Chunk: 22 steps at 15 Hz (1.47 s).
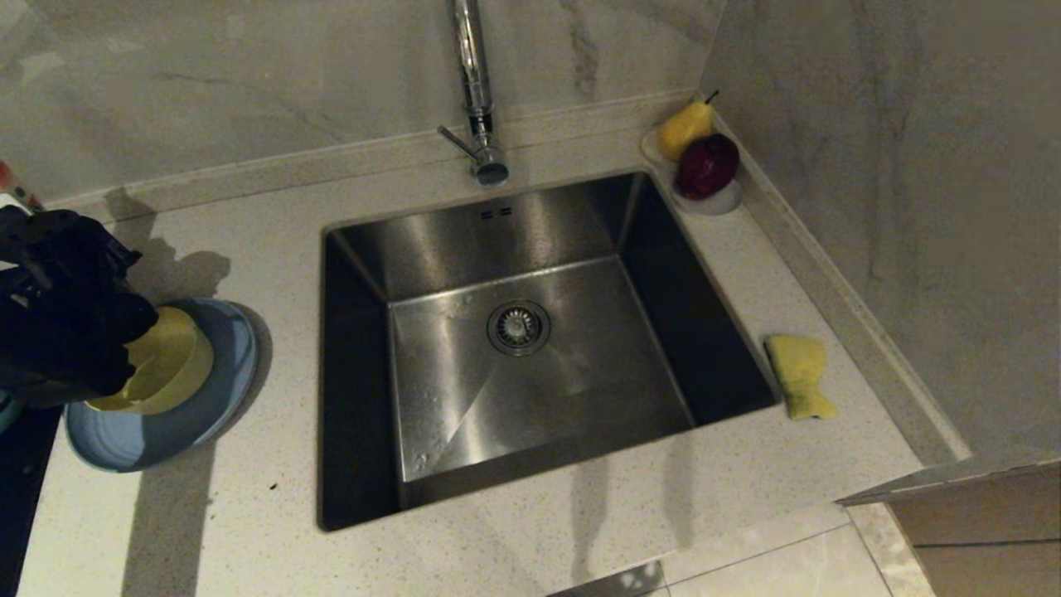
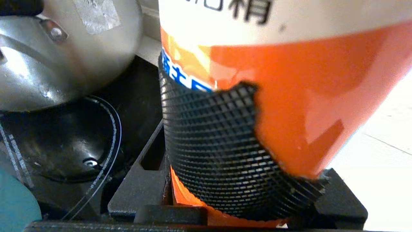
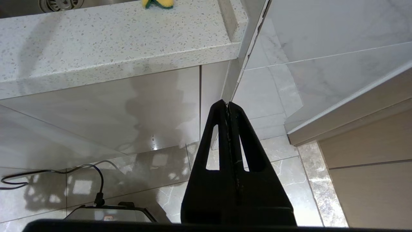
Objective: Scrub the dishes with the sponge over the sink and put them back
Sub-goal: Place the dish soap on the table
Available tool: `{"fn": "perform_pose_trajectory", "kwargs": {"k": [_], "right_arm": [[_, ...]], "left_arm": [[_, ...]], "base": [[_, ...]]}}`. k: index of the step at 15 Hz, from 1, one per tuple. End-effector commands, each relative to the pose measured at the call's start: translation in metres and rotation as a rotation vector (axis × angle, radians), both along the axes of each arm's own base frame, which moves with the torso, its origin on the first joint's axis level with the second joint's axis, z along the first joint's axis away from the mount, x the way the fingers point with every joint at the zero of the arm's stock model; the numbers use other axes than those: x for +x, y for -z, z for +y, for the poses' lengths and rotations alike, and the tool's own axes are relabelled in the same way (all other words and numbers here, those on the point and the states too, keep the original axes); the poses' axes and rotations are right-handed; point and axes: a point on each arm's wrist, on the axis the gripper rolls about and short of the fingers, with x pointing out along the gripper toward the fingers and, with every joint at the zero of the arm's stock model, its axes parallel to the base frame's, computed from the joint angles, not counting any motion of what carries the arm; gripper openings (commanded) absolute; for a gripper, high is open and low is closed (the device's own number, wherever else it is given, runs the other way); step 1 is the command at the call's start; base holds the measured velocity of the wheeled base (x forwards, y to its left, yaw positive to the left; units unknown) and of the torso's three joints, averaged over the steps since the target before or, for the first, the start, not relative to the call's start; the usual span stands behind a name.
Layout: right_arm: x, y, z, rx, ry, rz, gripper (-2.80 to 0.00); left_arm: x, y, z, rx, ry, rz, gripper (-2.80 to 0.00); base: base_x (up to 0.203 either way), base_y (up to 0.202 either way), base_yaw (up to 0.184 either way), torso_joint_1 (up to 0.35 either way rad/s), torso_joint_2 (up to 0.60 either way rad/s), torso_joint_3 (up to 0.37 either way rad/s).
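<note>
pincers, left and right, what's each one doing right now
Left pincer: closed on an orange and white plastic bottle.
Right pincer: shut, empty, held higher than the speckled white stone counter.

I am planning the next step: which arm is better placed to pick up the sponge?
Right. The sponge lies on the counter right of the sink, on that arm's side, and the right gripper is shut and empty. The left gripper is at the far left, closed on a bottle.
</note>
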Motion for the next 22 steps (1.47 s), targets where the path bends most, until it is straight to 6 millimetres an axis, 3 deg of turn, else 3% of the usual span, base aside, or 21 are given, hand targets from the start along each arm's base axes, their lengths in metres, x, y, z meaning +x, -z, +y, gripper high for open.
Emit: {"fn": "perform_pose_trajectory", "kwargs": {"k": [1,7,8,19,22], "right_arm": [[0.0,0.0,0.0,0.0,-0.001,-0.001,-2.8],[0.0,0.0,0.0,0.0,-0.001,-0.001,-2.8],[0.0,0.0,0.0,0.0,-0.001,-0.001,-2.8],[0.0,0.0,0.0,0.0,-0.001,-0.001,-2.8],[0.0,0.0,0.0,0.0,-0.001,-0.001,-2.8]], "left_arm": [[0.002,0.003,0.001,-0.005,-0.004,0.003,-2.8],[0.002,-0.001,0.001,-0.015,-0.011,0.021,-2.8],[0.001,-0.002,0.001,-0.016,-0.009,0.019,0.0],[-0.01,-0.025,-0.003,-0.011,-0.001,-0.043,0.0],[-0.01,-0.013,-0.003,-0.026,0.001,0.0,0.0]], "base": [[0.0,0.0,0.0,0.0,0.0,0.0],[0.0,0.0,0.0,0.0,0.0,0.0],[0.0,0.0,0.0,0.0,0.0,0.0],[0.0,0.0,0.0,0.0,0.0,0.0],[0.0,0.0,0.0,0.0,0.0,0.0]]}}
